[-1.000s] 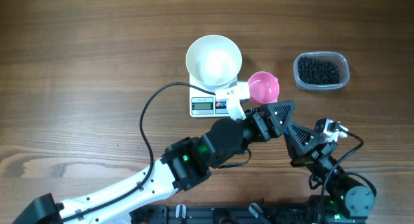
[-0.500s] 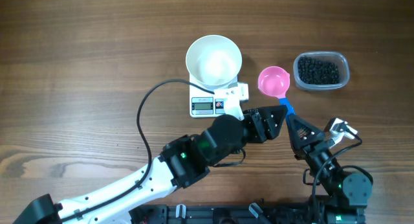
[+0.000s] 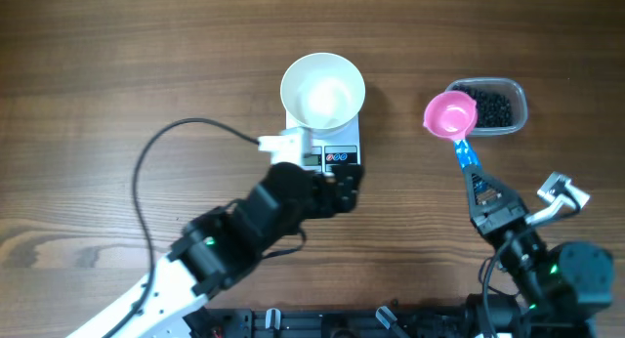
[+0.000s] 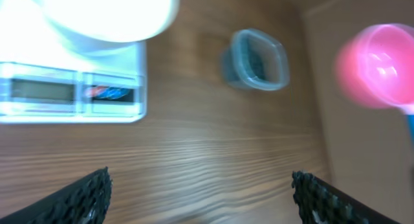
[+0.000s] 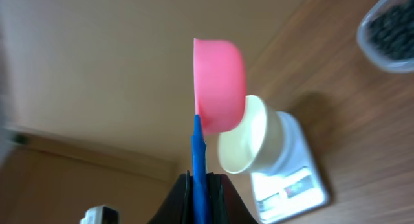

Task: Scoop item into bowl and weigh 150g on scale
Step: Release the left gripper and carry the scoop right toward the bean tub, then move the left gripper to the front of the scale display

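The beans [image 3: 491,107] sit in a clear tub [image 3: 524,108] at the far right of the table [image 3: 117,74], a dark heap filling its bottom. The right gripper [image 3: 481,187] is clamped tight on the blue handle [image 3: 466,152] of a pink scoop [image 3: 449,114], with the handle running straight out from between its jaws. From above, the scoop's cup overlaps the tub's left rim, so the beans lie just past the cup, out ahead of that gripper. I can't tell whether the cup touches the tub. The inside of the cup looks bare pink.

The bowl [image 3: 323,89] stands on the scale [image 3: 332,155], left of the tub and well apart from it, and its inside looks plain white. The left gripper [image 4: 200,185] hangs beside the near edge of the scale with its fingers [image 4: 90,191] spread wide and nothing between them. From its own camera the scale and bowl are up to the left, and the tub of beans lies farther off across bare wood.
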{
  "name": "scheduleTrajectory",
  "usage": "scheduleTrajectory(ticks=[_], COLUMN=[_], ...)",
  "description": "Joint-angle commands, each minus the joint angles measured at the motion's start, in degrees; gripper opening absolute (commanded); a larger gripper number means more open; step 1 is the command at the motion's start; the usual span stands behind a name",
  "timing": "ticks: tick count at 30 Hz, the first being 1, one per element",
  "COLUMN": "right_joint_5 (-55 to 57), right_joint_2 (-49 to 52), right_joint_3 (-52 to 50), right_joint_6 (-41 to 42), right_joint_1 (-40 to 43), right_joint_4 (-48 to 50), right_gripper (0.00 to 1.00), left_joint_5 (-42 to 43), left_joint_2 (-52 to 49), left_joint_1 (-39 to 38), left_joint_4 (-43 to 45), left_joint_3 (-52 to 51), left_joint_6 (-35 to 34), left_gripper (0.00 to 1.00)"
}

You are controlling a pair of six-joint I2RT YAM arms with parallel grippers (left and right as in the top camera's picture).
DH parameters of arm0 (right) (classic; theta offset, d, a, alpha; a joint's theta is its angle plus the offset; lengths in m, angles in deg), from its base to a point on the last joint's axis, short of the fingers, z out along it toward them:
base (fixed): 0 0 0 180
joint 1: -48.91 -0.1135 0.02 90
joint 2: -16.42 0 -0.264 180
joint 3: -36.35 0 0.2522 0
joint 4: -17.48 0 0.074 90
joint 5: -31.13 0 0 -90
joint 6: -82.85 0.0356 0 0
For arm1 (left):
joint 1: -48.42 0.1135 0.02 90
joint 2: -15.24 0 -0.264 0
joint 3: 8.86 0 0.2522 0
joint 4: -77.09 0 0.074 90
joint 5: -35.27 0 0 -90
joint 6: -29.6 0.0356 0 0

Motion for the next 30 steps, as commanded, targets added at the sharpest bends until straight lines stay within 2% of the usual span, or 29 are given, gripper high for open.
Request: scheduleTrajectory(ticks=[1,5,11,21,26,30], right_joint_5=[1.97,4.87,5.49,5.25,5.75,6.58], right_joint_2=[9.31,21.86,37.2,44.19,44.39,44.63], right_joint_3=[10.73,25.53,41.35,42.6,42.6,42.6], right_joint_6=[-14.23,-25.51,-37.38,-34.21,-43.98,-45.46], right_joint_1=[-0.24,-0.24,-0.24,-0.24,-0.24,-0.24], right_joint_4=[-5.9,-20.44,-37.09,-38.12,-36.83,-37.03], right_gripper=[0.05,0.05,0.04,0.04,0.04,0.04], left_joint_5=[-0.94,-0.96,-0.96,-0.96,-0.48,1.16], left_joint_2=[4.09,4.85,4.76,4.76,4.76,3.82], left_joint_1=[4.48,8.76,11.39,11.39,11.39,11.39], left_joint_4=[-7.89,-18.01,-22.27,-22.84,-22.51,-22.49], left_joint_3=[2.43,6.49,6.82,6.82,6.82,6.82], left_joint_6=[2.8,4.22,4.2,4.2,-0.02,3.76], left_gripper=[0.95,0.97,1.0,1.0,1.0,1.0])
